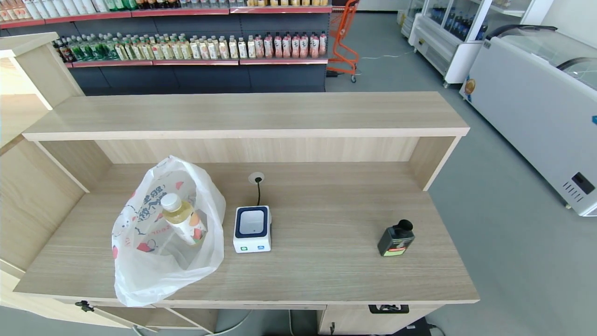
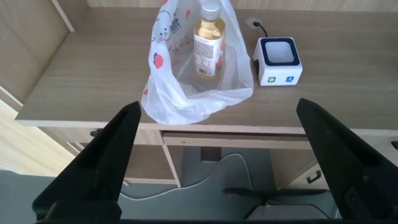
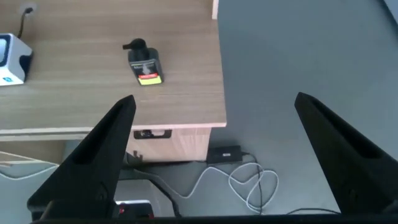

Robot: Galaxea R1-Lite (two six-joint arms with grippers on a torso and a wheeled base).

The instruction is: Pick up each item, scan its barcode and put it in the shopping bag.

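Left gripper (image 2: 217,107) and right gripper (image 3: 214,98) are seen spread wide, empty. Dark pump bottle (image 1: 396,239) stands upright on counter (image 1: 326,205), well right of scanner (image 1: 252,228); judged rigid, light, slick; body to be gripped, not pump.

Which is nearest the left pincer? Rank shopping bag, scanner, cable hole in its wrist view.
From the left pincer:
1. Shopping bag, at the front edge of the counter.
2. Scanner, beside the bag, farther in.
3. Cable hole, behind the scanner.

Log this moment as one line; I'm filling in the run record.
bottle in shopping bag | black pump bottle on counter, right of scanner | left gripper, right gripper: jaws open, empty
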